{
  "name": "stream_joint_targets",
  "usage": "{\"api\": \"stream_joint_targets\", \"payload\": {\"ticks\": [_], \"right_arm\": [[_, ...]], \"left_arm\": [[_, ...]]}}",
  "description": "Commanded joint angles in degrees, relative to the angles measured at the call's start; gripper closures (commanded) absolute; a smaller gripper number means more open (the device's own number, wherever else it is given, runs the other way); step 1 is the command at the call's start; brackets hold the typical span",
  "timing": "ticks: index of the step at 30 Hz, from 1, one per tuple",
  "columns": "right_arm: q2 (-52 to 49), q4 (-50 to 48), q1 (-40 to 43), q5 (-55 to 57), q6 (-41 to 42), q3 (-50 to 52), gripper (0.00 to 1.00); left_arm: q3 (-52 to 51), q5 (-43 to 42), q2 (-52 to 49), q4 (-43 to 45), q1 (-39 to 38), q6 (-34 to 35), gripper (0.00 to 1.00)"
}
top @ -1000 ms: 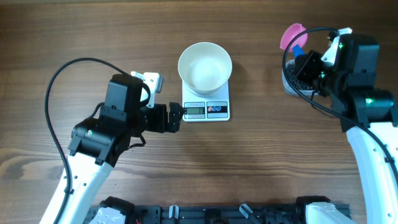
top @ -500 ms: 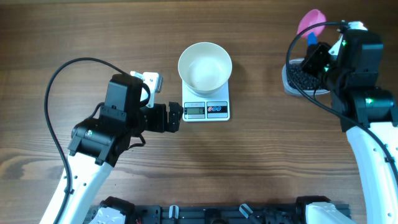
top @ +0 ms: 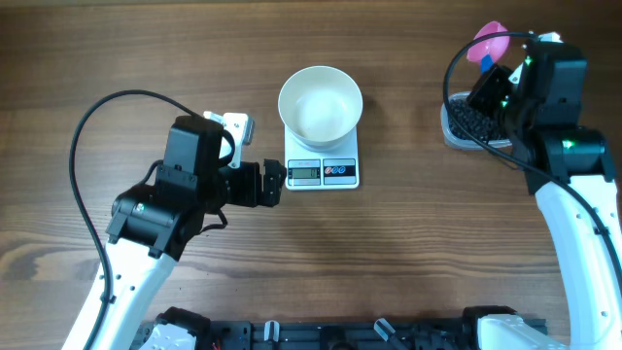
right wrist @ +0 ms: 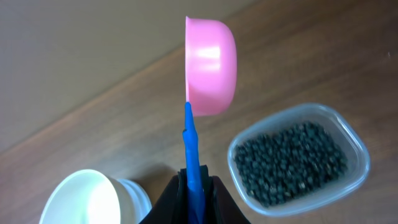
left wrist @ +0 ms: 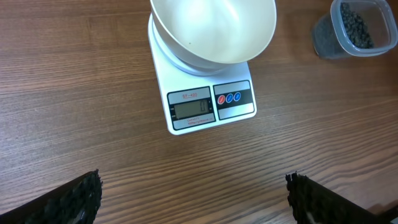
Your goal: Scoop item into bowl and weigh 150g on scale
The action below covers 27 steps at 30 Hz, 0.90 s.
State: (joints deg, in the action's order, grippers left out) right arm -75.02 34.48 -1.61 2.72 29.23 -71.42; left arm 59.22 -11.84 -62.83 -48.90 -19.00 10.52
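Note:
The white bowl (top: 321, 105) sits empty on the white scale (top: 323, 172) at mid-table. Black pellets, the item (top: 468, 119), fill a clear tub at the right. My right gripper (top: 489, 89) is shut on the blue handle (right wrist: 191, 149) of a pink scoop (top: 489, 41), held on edge above the tub's far side, with nothing seen inside it. In the right wrist view the scoop (right wrist: 211, 65) hangs left of the pellets (right wrist: 289, 162). My left gripper (top: 279, 179) stands open just left of the scale, its fingers wide apart above bare wood (left wrist: 193, 186).
The clear tub (left wrist: 354, 28) stands to the right of the scale (left wrist: 211, 106). A black cable (top: 92, 136) loops from the left arm over the left part of the table. The arm bases sit along the near edge.
My right gripper has carried the pink scoop to the right and farther back, from above the left end of the tub's far side to farther along it. The left arm has not moved.

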Motion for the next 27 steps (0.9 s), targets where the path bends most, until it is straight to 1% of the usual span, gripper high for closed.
{"api": "stream_joint_targets", "payload": {"ticks": [1, 4, 21, 27], "right_arm": [[-0.5, -4.0, 0.0, 1.2, -0.6, -0.5, 0.96], [-0.5, -5.7, 0.0, 1.1, -0.6, -0.5, 0.96], [-0.5, -4.8, 0.0, 0.2, -0.5, -0.6, 0.96], [-0.5, -3.8, 0.0, -5.8, -0.6, -0.5, 0.96]], "left_arm": [[0.0, 0.6, 0.0, 0.0, 0.4, -1.1, 0.0], [0.0, 0.6, 0.0, 0.0, 0.4, -1.1, 0.0], [0.0, 0.6, 0.0, 0.0, 0.4, -1.1, 0.0], [0.0, 0.6, 0.0, 0.0, 0.4, -1.1, 0.0]]}}
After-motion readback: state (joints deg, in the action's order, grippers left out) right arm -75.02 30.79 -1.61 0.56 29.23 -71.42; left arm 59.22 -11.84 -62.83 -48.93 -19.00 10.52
